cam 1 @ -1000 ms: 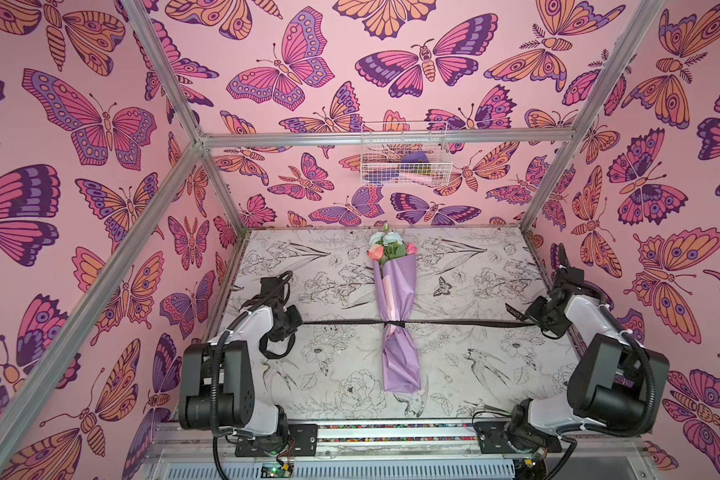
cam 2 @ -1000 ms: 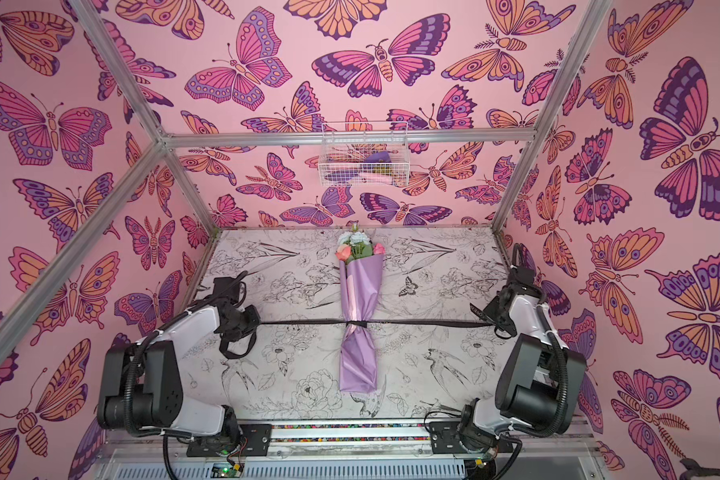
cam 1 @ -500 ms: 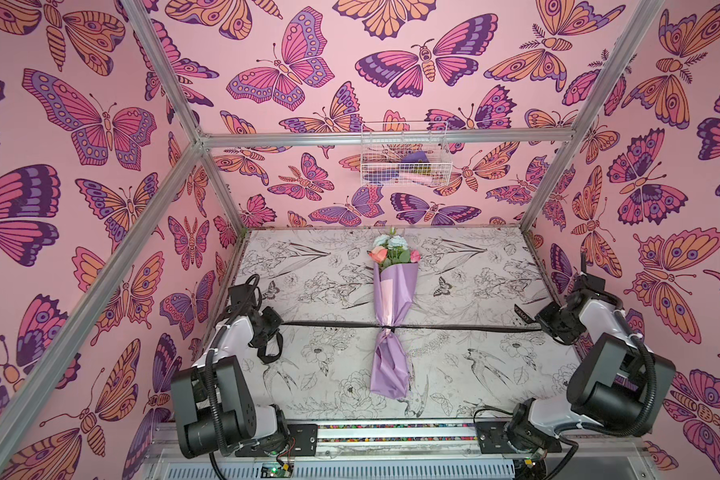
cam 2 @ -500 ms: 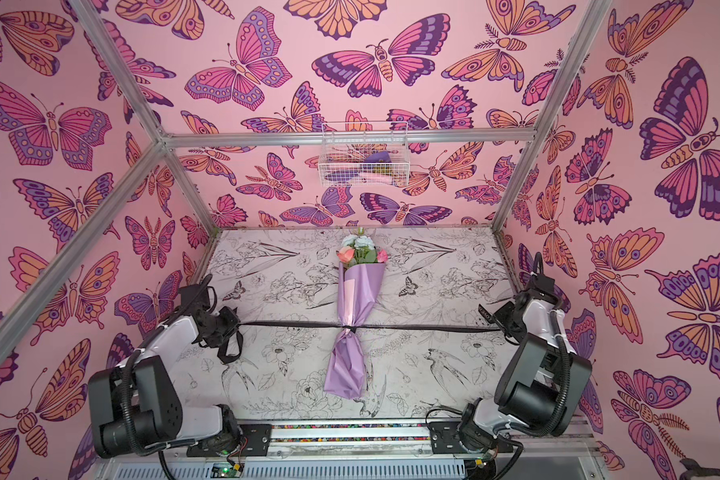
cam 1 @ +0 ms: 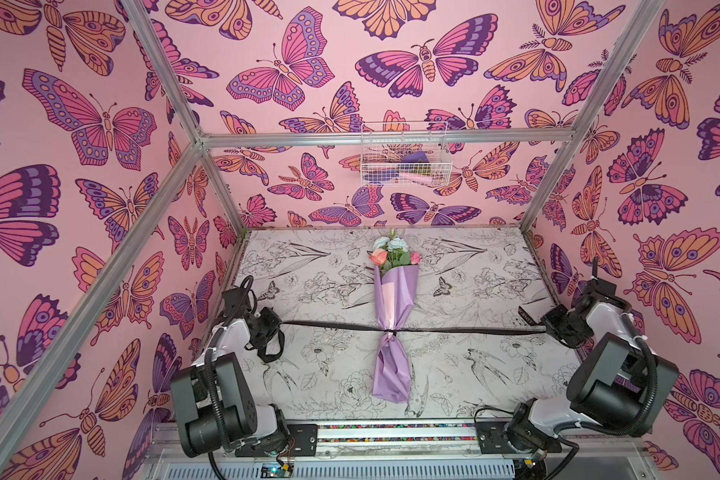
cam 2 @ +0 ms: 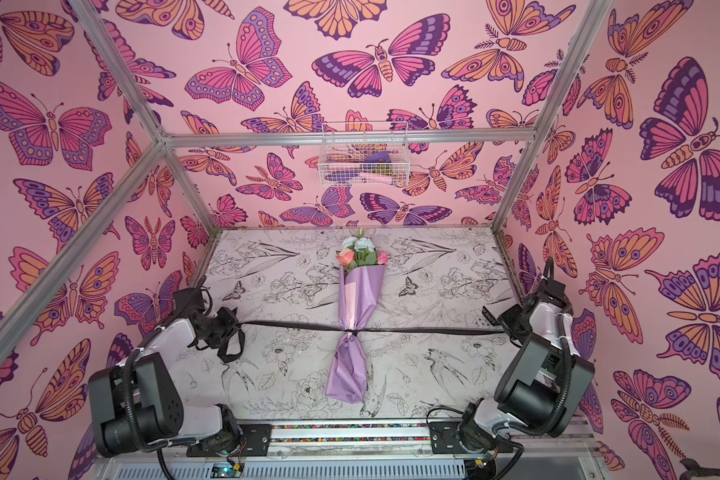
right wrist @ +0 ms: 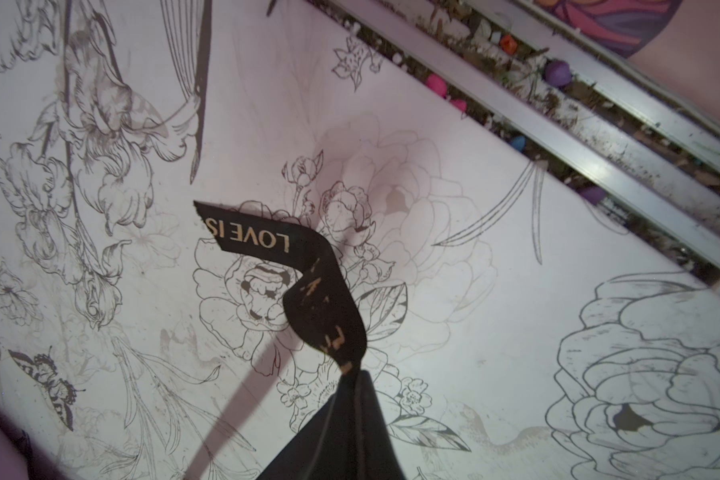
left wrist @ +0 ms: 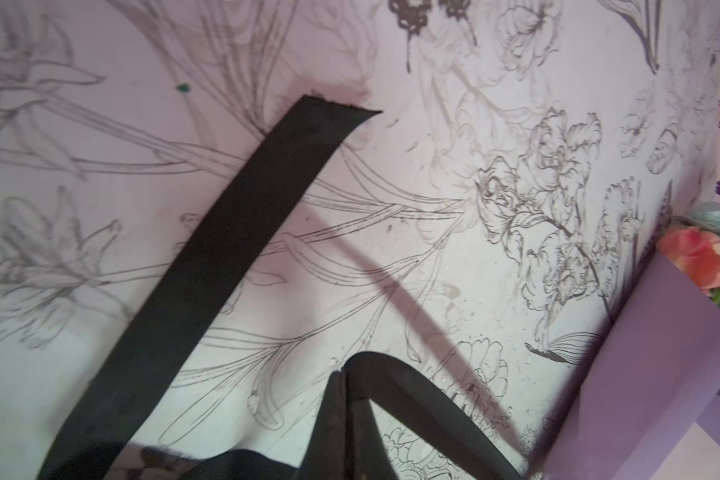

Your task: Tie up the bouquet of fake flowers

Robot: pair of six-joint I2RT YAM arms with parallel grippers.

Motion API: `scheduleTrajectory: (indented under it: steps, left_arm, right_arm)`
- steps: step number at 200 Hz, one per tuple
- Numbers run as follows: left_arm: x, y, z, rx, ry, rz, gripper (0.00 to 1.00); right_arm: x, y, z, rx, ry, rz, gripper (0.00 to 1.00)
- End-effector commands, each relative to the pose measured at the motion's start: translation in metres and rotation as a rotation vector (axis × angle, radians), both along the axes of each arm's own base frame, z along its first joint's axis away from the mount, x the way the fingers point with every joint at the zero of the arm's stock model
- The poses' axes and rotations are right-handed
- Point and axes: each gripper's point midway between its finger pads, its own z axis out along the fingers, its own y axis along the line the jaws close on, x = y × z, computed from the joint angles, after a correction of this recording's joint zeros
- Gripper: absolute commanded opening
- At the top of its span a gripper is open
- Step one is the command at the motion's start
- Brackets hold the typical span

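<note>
Bouquet of fake flowers (cam 1: 393, 299) lies mid-way across the table (cam 1: 474, 374), black ribbon (cam 1: 333, 327) cinched round its waist. Left fingers (cam 1: 276, 323) and right fingers (cam 1: 549, 328) are each clamped on a ribbon end, drawing the knot taut. A second knot probably comes next.

blk matt cloth ribbon (cam 1: 466, 331), smooth paper wrap (cam 1: 391, 299)

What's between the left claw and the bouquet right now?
Only the black ribbon, stretched from the left claw to where it cinches the bouquet, over the printed table. Both top views show it.
</note>
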Motion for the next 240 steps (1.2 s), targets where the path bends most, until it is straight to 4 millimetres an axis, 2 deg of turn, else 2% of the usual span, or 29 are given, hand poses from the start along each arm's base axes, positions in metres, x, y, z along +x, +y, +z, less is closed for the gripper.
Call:
scheduleTrajectory:
  steps: [1, 13, 24, 40, 47, 57, 61, 82, 98, 108, 136, 167, 191, 204, 226, 240]
  left_arm:
    - [0.023, -0.015, 0.014, 0.019, -0.111, -0.053, 0.0]
    - [0.025, -0.031, 0.021, 0.024, -0.135, -0.101, 0.0]
    - [0.026, -0.042, 0.028, 0.02, -0.154, -0.127, 0.0]
    - [0.027, -0.052, 0.038, 0.021, -0.186, -0.152, 0.0]
    - [0.027, -0.054, 0.042, 0.02, -0.197, -0.154, 0.0]
    - [0.027, -0.056, 0.043, 0.016, -0.202, -0.156, 0.0]
    - [0.027, -0.056, 0.055, 0.022, -0.238, -0.156, 0.0]
    - [0.026, -0.06, 0.067, 0.021, -0.278, -0.166, 0.0]
    - [0.026, -0.062, 0.074, 0.019, -0.3, -0.175, 0.0]
    - [0.025, -0.064, 0.077, 0.012, -0.31, -0.182, 0.0]
    - [0.024, -0.07, 0.087, -0.004, -0.34, -0.197, 0.0]
    - [0.024, -0.077, 0.098, -0.01, -0.373, -0.224, 0.0]
    - [0.023, -0.082, 0.101, -0.022, -0.38, -0.239, 0.0]
    - [0.022, -0.086, 0.104, -0.031, -0.389, -0.253, 0.0]
    - [0.021, -0.092, 0.113, -0.045, -0.412, -0.274, 0.0]
    - [0.021, -0.095, 0.12, -0.049, -0.43, -0.279, 0.0]
  right_arm:
    - [0.01, -0.026, 0.022, -0.18, -0.048, -0.006, 0.0]
    - [0.007, -0.021, 0.023, -0.177, -0.054, -0.004, 0.03]
    - [0.005, -0.014, 0.024, -0.157, -0.073, 0.0, 0.15]
    - [0.0, -0.004, 0.024, -0.139, -0.083, 0.006, 0.4]
    - [-0.003, 0.001, 0.025, -0.129, -0.091, 0.009, 0.46]
    - [-0.006, 0.008, 0.027, -0.114, -0.109, 0.016, 0.49]
    - [-0.007, 0.011, 0.029, -0.109, -0.116, 0.019, 0.5]
    - [-0.012, 0.031, 0.042, -0.105, -0.161, 0.059, 0.53]
    - [-0.004, 0.059, 0.059, -0.094, -0.244, 0.15, 0.53]
    - [0.004, 0.081, 0.077, -0.108, -0.305, 0.241, 0.53]
    - [0.023, 0.175, 0.124, -0.192, -0.429, 0.639, 0.52]
    - [0.019, 0.29, 0.144, -0.238, -0.533, 1.064, 0.51]
    - [0.006, 0.366, 0.138, -0.305, -0.508, 1.336, 0.51]
    - [-0.002, 0.403, 0.127, -0.346, -0.467, 1.469, 0.53]
    - [-0.013, 0.458, 0.103, -0.365, -0.432, 1.636, 0.56]
    - [-0.017, 0.486, 0.089, -0.393, -0.415, 1.716, 0.58]
